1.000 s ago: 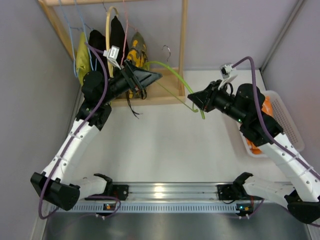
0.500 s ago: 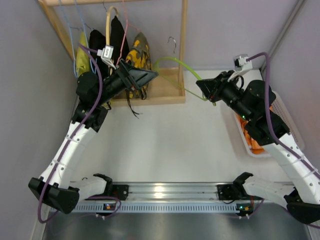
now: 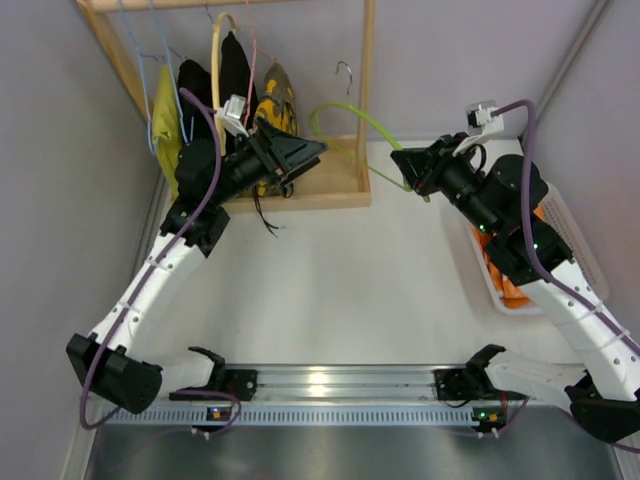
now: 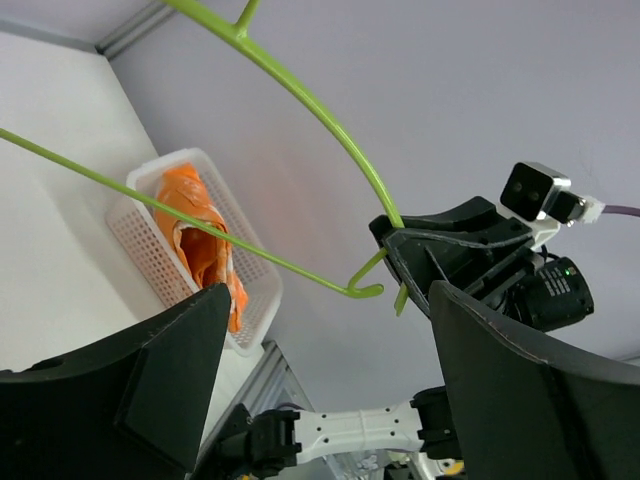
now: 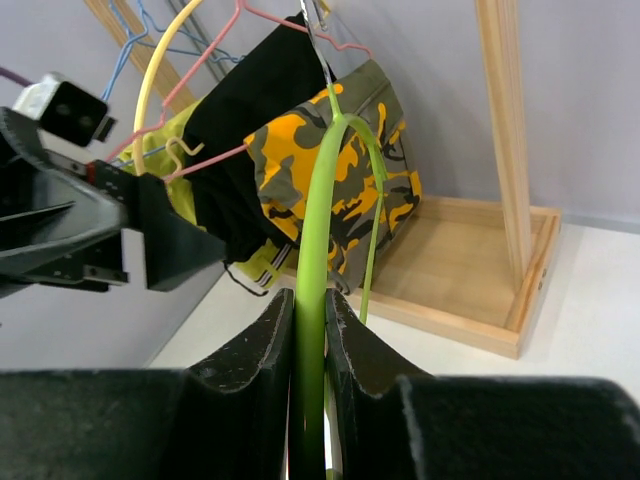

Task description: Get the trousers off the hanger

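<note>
The lime-green hanger [image 3: 340,105] hangs bare in the air in front of the wooden rack, and my right gripper [image 3: 400,165] is shut on one end of its arch. In the right wrist view the green bar [image 5: 315,230] runs up between the closed fingers of that gripper [image 5: 310,300]. The orange trousers [image 3: 500,280] lie crumpled in the white basket [image 3: 578,245] at the right, off the hanger, and show in the left wrist view too as trousers [image 4: 195,235]. My left gripper [image 3: 318,150] stands open left of the hanger, with nothing between its fingers [image 4: 330,295].
A wooden rack [image 3: 367,60] stands at the back with a flat base [image 3: 330,185]. On it hang a yellow-and-black camouflage garment [image 5: 350,170], a black garment [image 5: 255,110], and pale and pink hangers. Grey walls close in on both sides.
My right gripper has carried the hanger up and back toward the rack's post. The left arm shifted slightly and its gripper stayed open.
</note>
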`<state>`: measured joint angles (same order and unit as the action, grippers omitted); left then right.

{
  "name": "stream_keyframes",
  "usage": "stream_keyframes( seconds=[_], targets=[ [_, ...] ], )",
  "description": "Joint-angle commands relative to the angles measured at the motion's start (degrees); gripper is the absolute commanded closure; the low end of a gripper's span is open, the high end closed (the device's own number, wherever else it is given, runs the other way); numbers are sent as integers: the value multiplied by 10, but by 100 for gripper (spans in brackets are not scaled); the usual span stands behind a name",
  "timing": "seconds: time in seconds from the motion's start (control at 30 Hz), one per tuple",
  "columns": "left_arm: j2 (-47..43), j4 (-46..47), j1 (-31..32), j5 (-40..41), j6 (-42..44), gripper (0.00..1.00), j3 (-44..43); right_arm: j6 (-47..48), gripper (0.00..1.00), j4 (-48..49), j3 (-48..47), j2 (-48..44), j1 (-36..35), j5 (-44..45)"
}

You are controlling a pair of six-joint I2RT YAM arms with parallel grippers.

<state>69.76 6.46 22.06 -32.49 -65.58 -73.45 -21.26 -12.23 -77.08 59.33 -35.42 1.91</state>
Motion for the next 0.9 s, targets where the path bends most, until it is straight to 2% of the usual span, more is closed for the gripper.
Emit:
stream_keyframes(
  seconds=[0.0, 0.17, 0.47, 0.5, 0.7, 0.8, 0.83, 0.87],
  targets=[
    [38, 36, 24, 13, -46, 13, -42, -12, 100, 70, -32, -2, 5, -14],
    [100, 39, 65, 30, -53, 9, -113, -21, 100, 81, -30, 0, 6, -19],
    [174, 40, 100, 64, -52, 12, -192, -47, 100, 72, -12, -4, 0, -75],
    [184, 40, 103, 64, -48, 19, -199, -51, 100, 72, -2, -5, -1, -87],
    [199, 39, 110, 66, -46, 39, -193, -79, 100, 79, 28, -11, -5, -156],
    [201, 40, 110, 63, -49, 66, -190, -96, 100, 81, 35, -8, -6, -189],
    [202, 40, 111, 62, -51, 75, -190, -100, 97, 78, 36, -7, -6, -193],
    [201, 39, 110, 60, -51, 88, -190, -104, 88, 74, 37, -6, -5, -196]
  ],
)
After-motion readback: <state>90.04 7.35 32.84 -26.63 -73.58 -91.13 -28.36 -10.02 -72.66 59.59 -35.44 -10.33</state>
